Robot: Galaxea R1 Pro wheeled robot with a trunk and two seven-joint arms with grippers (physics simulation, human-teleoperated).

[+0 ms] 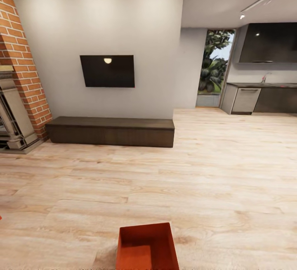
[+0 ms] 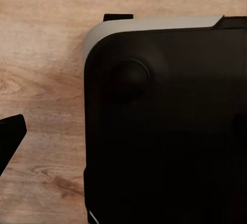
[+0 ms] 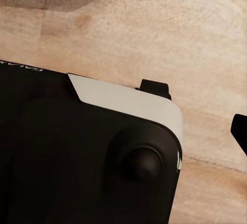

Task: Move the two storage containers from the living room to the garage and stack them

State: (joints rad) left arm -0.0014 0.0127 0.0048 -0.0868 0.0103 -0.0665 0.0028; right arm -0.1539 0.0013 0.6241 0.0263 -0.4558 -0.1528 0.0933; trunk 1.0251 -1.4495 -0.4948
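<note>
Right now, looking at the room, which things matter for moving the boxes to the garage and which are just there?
For the job:
- orange-red box, open top, on the wood floor close in front
- a sliver of orange-red at the left edge, too small to identify

Just there:
- long dark cabinet
- wall TV
- brick fireplace
- kitchen counter

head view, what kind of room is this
Most likely a living room opening onto a kitchen: a wall-mounted TV above a long dark low cabinet, a red brick fireplace, light wood-plank floor.
</note>
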